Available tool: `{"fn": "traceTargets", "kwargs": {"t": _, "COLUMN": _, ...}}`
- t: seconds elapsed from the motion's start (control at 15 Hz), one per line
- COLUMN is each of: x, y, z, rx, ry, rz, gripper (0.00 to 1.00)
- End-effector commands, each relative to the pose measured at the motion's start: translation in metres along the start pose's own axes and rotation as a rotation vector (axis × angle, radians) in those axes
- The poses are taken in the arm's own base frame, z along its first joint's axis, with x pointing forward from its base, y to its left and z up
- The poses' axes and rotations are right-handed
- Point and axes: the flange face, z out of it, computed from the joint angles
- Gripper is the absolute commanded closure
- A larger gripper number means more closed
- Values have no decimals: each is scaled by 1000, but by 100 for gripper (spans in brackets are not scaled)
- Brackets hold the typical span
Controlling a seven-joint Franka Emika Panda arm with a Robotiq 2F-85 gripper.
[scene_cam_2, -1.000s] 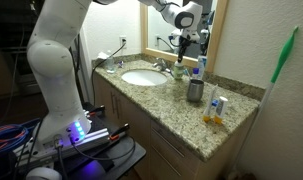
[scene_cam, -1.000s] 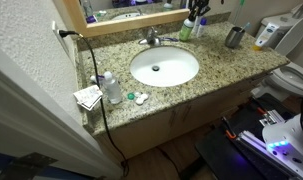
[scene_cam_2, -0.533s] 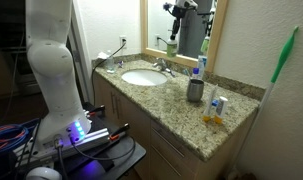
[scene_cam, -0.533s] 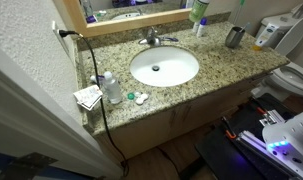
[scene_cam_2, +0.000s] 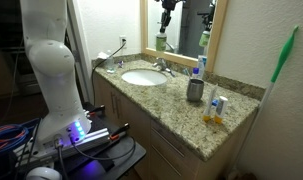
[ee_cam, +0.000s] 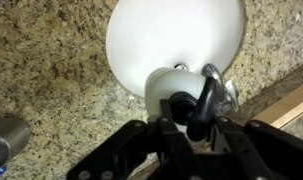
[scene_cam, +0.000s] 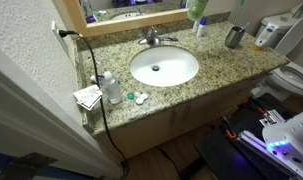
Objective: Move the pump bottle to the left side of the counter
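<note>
The pump bottle (scene_cam_2: 161, 43), small and translucent green, hangs in the air above the faucet (scene_cam_2: 163, 66), in front of the mirror. In an exterior view only its green body (scene_cam: 197, 9) shows at the top edge. My gripper (scene_cam_2: 166, 18) is shut on its pump top from above. In the wrist view my gripper (ee_cam: 187, 125) clamps the dark pump head (ee_cam: 181, 105), with the white oval sink (ee_cam: 171, 35) and chrome faucet (ee_cam: 228, 92) below. The speckled granite counter (scene_cam: 221, 70) surrounds the sink (scene_cam: 164, 67).
A slim white bottle (scene_cam: 200, 28) and a metal cup (scene_cam: 234, 37) stand at the back of the counter. A small clear bottle with a white cap (scene_cam: 111, 88), papers and a black cable (scene_cam: 95, 75) sit at the far end. The mirror frame (scene_cam_2: 216, 45) is close behind.
My gripper has lifted the pump bottle off the counter and carried it up and sideways, from beside the white bottle to above the faucet.
</note>
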Motion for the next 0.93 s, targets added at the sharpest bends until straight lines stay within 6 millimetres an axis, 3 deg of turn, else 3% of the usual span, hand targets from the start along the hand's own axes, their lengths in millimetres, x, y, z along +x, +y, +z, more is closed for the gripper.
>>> {"fn": "traceTargets", "kwargs": {"t": 0.0, "x": -53, "y": -82, "z": 19, "rx": -52, "ry": -41, "rz": -186, "gripper": 92}}
{"fn": "traceTargets", "kwargs": {"t": 0.13, "x": -85, "y": -117, "z": 28, "rx": -58, "ry": -73, "rz": -300, "gripper": 92}}
{"fn": "traceTargets", "kwargs": {"t": 0.2, "x": -72, "y": -100, "z": 30, "rx": -39, "ry": -49, "rz": -216, "gripper": 69}}
{"fn": "traceTargets", "kwargs": {"t": 0.27, "x": -88, "y": -116, "z": 34, "rx": -46, "ry": -61, "rz": -254, "gripper": 69}}
{"fn": "traceTargets", "kwargs": {"t": 0.4, "x": -98, "y": -127, "z": 36, "rx": -52, "ry": -68, "rz": -281, "gripper": 69}}
{"fn": "traceTargets", "kwargs": {"t": 0.47, "x": -91, "y": -125, "z": 43, "rx": -90, "ry": -78, "rz": -273, "gripper": 92}}
{"fn": "traceTargets", "kwargs": {"t": 0.67, "x": -91, "y": -151, "z": 71, "rx": -200, "ry": -85, "rz": -377, "gripper": 92}}
{"fn": "traceTargets", "kwargs": {"t": 0.87, "x": -103, "y": -197, "z": 101, "rx": -279, "ry": -49, "rz": -512, "gripper": 92}}
